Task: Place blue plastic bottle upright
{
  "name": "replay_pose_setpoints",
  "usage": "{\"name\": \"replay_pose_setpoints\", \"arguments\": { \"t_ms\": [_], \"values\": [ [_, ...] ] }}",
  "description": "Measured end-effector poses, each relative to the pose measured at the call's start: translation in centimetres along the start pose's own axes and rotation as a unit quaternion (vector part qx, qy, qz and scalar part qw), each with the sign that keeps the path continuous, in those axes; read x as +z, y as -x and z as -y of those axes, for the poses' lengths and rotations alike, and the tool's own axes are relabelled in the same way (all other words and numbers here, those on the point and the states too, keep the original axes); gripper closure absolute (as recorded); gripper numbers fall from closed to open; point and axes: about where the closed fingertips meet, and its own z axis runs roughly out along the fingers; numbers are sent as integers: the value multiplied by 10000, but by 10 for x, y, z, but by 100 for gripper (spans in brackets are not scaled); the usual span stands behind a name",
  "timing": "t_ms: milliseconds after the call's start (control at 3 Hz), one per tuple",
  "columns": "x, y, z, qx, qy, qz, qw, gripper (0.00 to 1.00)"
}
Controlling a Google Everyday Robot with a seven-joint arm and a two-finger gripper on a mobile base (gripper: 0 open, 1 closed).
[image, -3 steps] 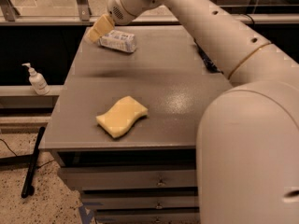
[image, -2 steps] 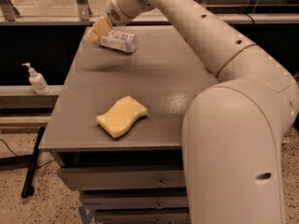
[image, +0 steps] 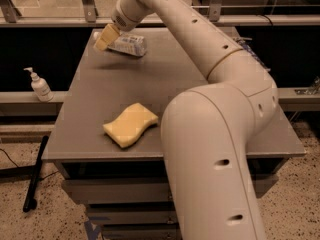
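The blue plastic bottle point(image: 126, 45) lies on its side at the far left of the grey table point(image: 150, 84), clear with a pale blue-and-white label, its cap end pointing left. My gripper point(image: 103, 39) with tan fingers hangs at the bottle's cap end, reaching in from the right along the white arm point(image: 200, 59). The fingers overlap the bottle's left end.
A yellow sponge point(image: 130, 124) lies near the table's front edge. A small white pump-dispenser bottle point(image: 39, 85) stands on a ledge to the left, off the table. A dark blue crinkled bag point(image: 252, 54) peeks out behind the arm at the right. My arm's large body fills the right foreground.
The arm has swung further into the foreground and the gripper has shifted slightly at the bottle's cap end. The bottle still lies on its side in the same place.
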Motion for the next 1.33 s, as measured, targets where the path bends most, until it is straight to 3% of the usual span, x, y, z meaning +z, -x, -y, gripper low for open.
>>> {"name": "replay_pose_setpoints", "arguments": {
  "t_ms": [667, 1333],
  "values": [
    [17, -21, 16, -122, -21, -580, 9982, 0],
    [25, -18, 10, -357, 83, -1027, 9940, 0]
  ]
}}
